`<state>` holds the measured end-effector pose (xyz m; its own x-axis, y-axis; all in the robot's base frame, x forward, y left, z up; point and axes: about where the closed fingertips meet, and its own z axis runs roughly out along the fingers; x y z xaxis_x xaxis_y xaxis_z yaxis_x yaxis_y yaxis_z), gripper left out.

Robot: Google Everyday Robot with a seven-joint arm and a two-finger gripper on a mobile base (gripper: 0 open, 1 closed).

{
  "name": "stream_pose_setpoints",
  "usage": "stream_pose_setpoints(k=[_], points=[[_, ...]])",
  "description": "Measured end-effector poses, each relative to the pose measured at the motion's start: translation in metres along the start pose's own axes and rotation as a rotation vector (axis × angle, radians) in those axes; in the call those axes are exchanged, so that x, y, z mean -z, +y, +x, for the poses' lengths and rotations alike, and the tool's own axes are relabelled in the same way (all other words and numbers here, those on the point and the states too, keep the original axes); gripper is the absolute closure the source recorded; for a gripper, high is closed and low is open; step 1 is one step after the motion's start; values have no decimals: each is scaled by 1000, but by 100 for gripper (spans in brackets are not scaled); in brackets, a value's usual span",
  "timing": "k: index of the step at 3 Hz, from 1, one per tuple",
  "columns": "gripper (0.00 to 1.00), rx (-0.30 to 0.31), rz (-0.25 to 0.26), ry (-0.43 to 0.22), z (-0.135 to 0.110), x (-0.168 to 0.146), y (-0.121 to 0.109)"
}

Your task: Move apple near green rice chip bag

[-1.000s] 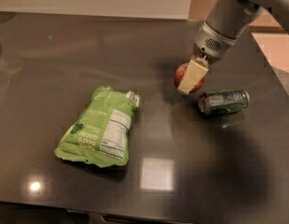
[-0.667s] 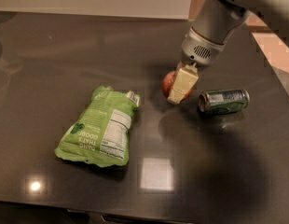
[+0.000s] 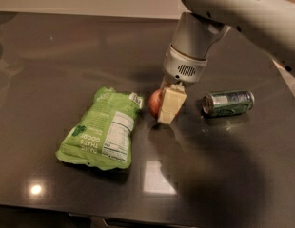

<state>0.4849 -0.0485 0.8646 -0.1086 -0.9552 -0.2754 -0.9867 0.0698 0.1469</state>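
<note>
The red apple (image 3: 155,103) is held in my gripper (image 3: 164,106), low over the dark table, just right of the top right corner of the green rice chip bag (image 3: 101,128). The bag lies flat with its white nutrition label up. One cream-coloured finger (image 3: 169,106) covers the right side of the apple; the other finger is hidden behind it. A small gap separates the apple from the bag.
A silver-green drink can (image 3: 228,102) lies on its side to the right of the gripper. The dark glossy table (image 3: 66,56) extends all around; its front edge runs along the bottom and its right edge is at the far right.
The gripper has carried the apple leftward, away from the can and towards the green bag's top right corner, and lower towards the table.
</note>
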Motion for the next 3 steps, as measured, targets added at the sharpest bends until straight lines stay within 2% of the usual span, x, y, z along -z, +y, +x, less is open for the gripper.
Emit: stream_pose_setpoints(k=[1,3], points=[[81,38,-25,39,-3,-17,10],[35,62,-51,80,-3,-33,18]])
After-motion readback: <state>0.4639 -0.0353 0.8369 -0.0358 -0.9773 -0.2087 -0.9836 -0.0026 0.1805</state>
